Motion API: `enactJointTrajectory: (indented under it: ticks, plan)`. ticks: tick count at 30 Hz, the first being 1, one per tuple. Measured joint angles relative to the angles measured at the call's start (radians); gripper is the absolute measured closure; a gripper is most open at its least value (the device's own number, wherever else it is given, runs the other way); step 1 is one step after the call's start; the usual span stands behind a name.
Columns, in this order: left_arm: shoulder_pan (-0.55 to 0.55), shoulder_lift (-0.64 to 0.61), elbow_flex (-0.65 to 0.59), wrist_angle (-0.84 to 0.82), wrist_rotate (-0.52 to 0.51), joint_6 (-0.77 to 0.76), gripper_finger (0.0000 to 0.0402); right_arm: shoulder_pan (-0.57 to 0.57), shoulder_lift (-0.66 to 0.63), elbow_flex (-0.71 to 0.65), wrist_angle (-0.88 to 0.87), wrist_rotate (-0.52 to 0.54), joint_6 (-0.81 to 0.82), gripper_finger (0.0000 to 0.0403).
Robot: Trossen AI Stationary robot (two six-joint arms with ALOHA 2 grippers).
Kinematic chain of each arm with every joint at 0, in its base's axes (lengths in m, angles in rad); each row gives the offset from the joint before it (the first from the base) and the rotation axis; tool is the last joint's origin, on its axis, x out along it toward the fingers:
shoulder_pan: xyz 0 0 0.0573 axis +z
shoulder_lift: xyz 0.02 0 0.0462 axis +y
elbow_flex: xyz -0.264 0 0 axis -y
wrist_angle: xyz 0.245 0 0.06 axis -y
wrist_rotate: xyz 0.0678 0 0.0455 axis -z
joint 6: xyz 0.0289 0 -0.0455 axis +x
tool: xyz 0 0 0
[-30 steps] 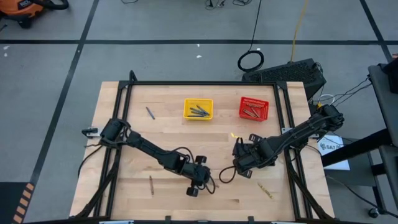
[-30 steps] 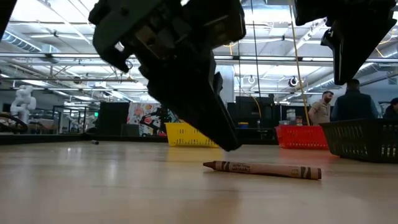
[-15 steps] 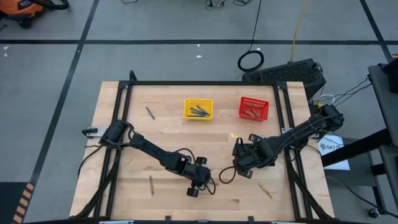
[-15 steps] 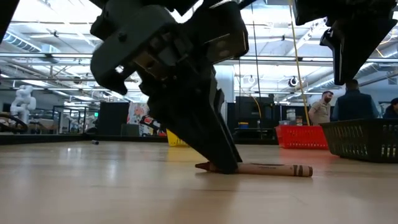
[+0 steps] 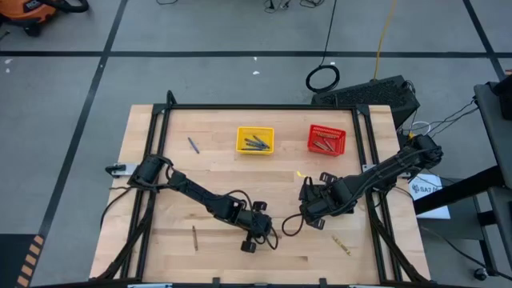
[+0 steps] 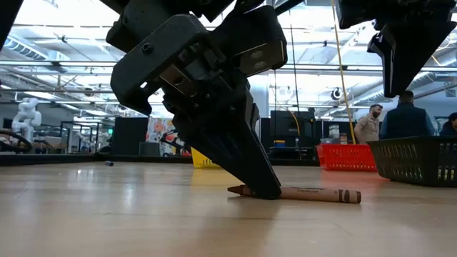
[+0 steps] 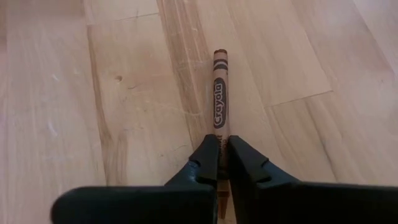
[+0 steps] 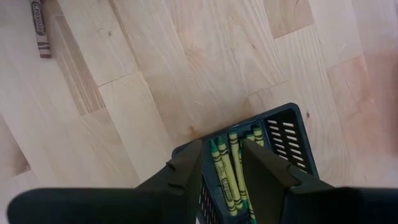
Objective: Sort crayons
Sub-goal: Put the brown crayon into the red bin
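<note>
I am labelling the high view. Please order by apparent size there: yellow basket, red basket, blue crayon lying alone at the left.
1. Yellow basket and red basket: look alike, no ranking.
2. Blue crayon: clearly smallest.

Table (image 5: pixel 160 200): pale wooden planks with visible grain, smooth, faintly sheened in the low view; brown crayon (image 7: pixel 220 93): matt paper wrapper with dark print; black basket (image 8: pixel 287 142): slotted plastic, matt; green crayons (image 8: pixel 225 168) inside: paper-wrapped; left gripper (image 7: pixel 222 163) fingers: dark, smooth, slightly glossy plastic
</note>
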Motion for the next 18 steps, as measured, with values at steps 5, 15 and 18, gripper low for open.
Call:
enactJointTrajectory:
  ticks: [5,15,18]
  plan:
    - [-0.001,0.001,0.000,0.002,0.001,0.017,0.0394,0.000,0.000,0.000,0.011,0.000,0.000,0.0303]
    - [-0.005,-0.043,-0.005,-0.011,0.025,0.018,0.0400,0.008,0.000,0.000,0.073,-0.005,0.000,0.0303]
    - [-0.006,-0.093,-0.010,-0.032,0.026,0.025,0.0401,0.018,0.000,0.000,0.080,-0.031,-0.006,0.0303]
